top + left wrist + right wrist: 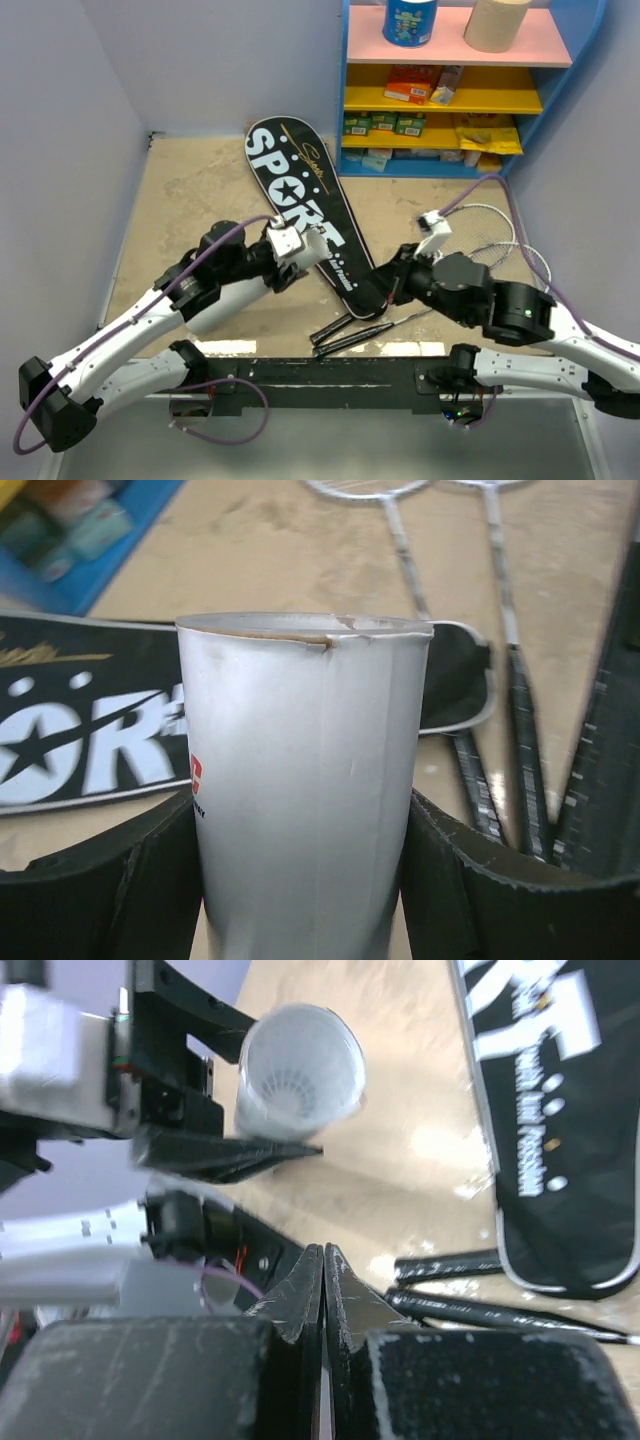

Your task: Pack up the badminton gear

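My left gripper (305, 850) is shut on the long white tube (305, 780), its black fingers (140, 880) pressed to both sides. In the right wrist view the tube (300, 1070) shows its open mouth with a white shuttlecock (295, 1088) inside. The black bag lettered SPORT (300, 205) lies slantwise mid-table, and the left gripper (305, 250) hovers over its lower part. Two silver rackets lie to the bag's right, heads (490, 235) far right and black handles (345, 332) near the front edge. My right gripper (323, 1252) is shut and empty, just beyond the handles (450, 1265).
A blue shelf unit (450, 80) with pink and yellow boards holds boxes, a blue can and a beige roll at the back right. Pale walls close in on the left and the right. The black mounting rail (330, 375) runs along the near edge.
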Robot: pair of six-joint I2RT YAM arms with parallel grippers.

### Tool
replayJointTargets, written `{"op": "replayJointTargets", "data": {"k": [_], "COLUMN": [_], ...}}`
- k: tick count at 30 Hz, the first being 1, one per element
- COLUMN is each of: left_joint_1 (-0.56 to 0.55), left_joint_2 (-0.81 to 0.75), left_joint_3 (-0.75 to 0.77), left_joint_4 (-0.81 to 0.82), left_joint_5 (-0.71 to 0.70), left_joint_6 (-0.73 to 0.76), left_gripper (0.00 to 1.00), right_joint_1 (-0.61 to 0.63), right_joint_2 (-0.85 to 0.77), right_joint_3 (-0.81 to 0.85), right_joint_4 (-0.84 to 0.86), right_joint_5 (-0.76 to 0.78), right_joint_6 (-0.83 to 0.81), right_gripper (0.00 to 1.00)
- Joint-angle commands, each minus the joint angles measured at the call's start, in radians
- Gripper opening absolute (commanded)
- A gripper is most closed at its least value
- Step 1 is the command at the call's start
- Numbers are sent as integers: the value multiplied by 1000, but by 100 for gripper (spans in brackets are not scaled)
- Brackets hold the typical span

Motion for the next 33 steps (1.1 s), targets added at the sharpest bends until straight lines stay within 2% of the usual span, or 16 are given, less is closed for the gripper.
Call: {"op": "replayJointTargets", "data": {"k": [1, 4, 5, 8, 13, 16, 18, 22, 23, 24, 26, 27, 31, 32, 33], "left_joint_1": [125, 174, 185, 245, 452, 533, 579, 601, 601, 604, 613, 631, 694, 710, 736], "left_joint_2": [73, 175, 207, 329, 505, 609, 698, 775, 787, 812, 837, 855, 880, 881, 883], "left_joint_3": [96, 151, 164, 205, 274, 286, 322, 357, 363, 371, 397, 406, 444, 447, 449], "left_joint_4": [64, 47, 43, 39, 79, 145, 125, 171, 187, 197, 207, 208, 207, 208, 207], "left_joint_5": [-197, -366, -481, -658, -693, -729, -753, -737, -751, -775, -824, -832, -837, -823, -819], "left_joint_6": [13, 32, 42, 97, 95, 87, 73, 99, 117, 148, 174, 177, 164, 156, 142], "left_gripper": [0, 0, 0, 0, 0, 0, 0, 3, 9, 20, 27, 35, 57, 66, 69], "right_joint_1": [5, 5, 5, 5, 5, 5, 5, 5, 5, 5, 5, 5, 5, 5, 5], "right_joint_2": [-74, -83, -85, -91, -83, -82, -77, -60, -59, -60, -65, -66, -65, -65, -65], "right_joint_3": [84, 60, 49, -3, -58, -72, -83, -104, -109, -114, -127, -131, -143, -144, -147], "right_joint_4": [-173, -174, -171, -142, -90, -88, -76, -53, -47, -38, -33, -33, -50, -51, -57], "right_joint_5": [206, 192, 179, 150, 57, 37, 24, -9, -24, -32, -39, -35, -24, -25, -24], "right_joint_6": [-23, -26, -27, -29, -38, -47, -55, -58, -55, -53, -52, -50, -46, -41, -38], "right_gripper": [3, 3, 3, 3, 4, 4, 6, 6, 6, 6, 7, 9, 19, 20, 20]}}
